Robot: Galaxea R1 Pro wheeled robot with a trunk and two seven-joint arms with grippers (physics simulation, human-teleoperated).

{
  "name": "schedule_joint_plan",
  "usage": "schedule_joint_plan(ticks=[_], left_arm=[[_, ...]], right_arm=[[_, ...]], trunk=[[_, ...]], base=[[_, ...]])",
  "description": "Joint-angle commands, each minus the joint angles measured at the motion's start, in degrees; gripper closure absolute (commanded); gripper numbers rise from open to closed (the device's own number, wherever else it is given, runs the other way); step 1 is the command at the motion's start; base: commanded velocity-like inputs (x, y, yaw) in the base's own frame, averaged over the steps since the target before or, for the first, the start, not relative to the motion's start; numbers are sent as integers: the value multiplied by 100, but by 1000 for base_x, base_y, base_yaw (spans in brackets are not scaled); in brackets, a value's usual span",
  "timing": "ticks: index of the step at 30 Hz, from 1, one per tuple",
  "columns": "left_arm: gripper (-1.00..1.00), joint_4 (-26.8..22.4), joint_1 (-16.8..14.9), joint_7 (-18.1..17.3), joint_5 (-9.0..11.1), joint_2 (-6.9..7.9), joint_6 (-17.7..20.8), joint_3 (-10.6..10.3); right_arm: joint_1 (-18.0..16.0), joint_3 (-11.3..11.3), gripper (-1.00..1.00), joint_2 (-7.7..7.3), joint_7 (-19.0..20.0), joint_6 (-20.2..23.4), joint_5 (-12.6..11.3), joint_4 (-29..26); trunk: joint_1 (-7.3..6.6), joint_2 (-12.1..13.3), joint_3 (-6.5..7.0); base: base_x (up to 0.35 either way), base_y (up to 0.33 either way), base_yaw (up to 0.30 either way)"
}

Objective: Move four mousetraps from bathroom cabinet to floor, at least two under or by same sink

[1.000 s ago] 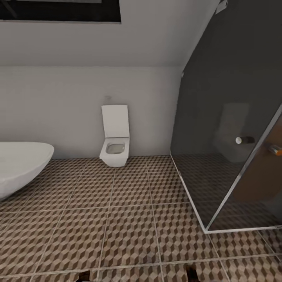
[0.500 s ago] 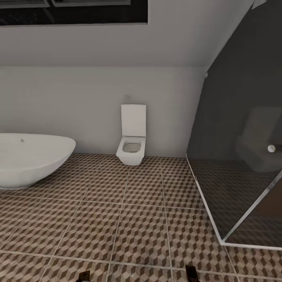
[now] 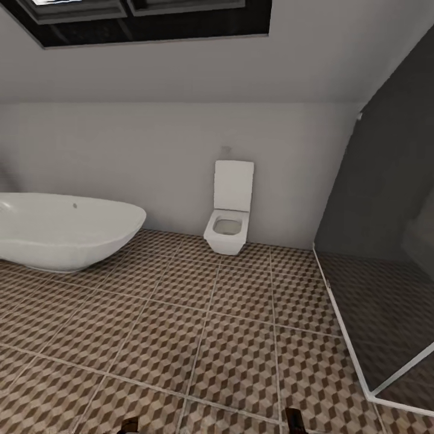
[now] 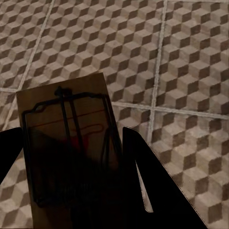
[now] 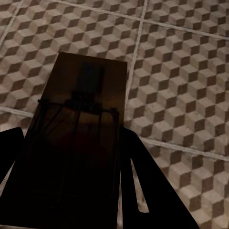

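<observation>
Nearest, in the left wrist view: a flat tan wooden mousetrap (image 4: pixel 67 143) with dark wire and a red speck, clenched between the black fingers of the left end effector (image 4: pixel 71 176) and carried above the bathroom floor (image 4: pixel 191 62) of brown, beige and white cube-pattern tiles. Same on the other side — a second tan wooden trap (image 5: pixel 76 143) grasped in the right end effector (image 5: pixel 71 181), board in shadow, floor beyond.

At the bottom edge of the head view, the brown ends of the two held traps just poking in. Further out, open tiled floor, then the oval white bathtub (image 3: pixel 63 230) at left, the white toilet (image 3: pixel 230 210) against the far wall, and the dark glass shower screen (image 3: pixel 386 241) at right.

Since a second ago, the whole scene slid rightward across the head view, with more of the bathtub uncovered — a camera swing to the left, not a move of the fixtures. Probably a turn in search of the sink, with two traps in hand and none set down here yet.
</observation>
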Motion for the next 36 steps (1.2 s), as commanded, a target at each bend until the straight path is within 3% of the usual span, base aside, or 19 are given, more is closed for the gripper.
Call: schedule_joint_plan(ticks=[1, 36], left_arm=[[100, 24, -11, 56, -59, -2, -26, -21], [100, 24, -11, 56, -59, -2, -22, -21]], right_arm=[[-1, 13, 100, -2, -43, -15, 11, 1], [-3, 13, 100, -2, -43, -16, 16, 1]], trunk=[[0, -3, -5], [0, -3, -5]], base=[[0, 0, 287], [0, 0, 287]])
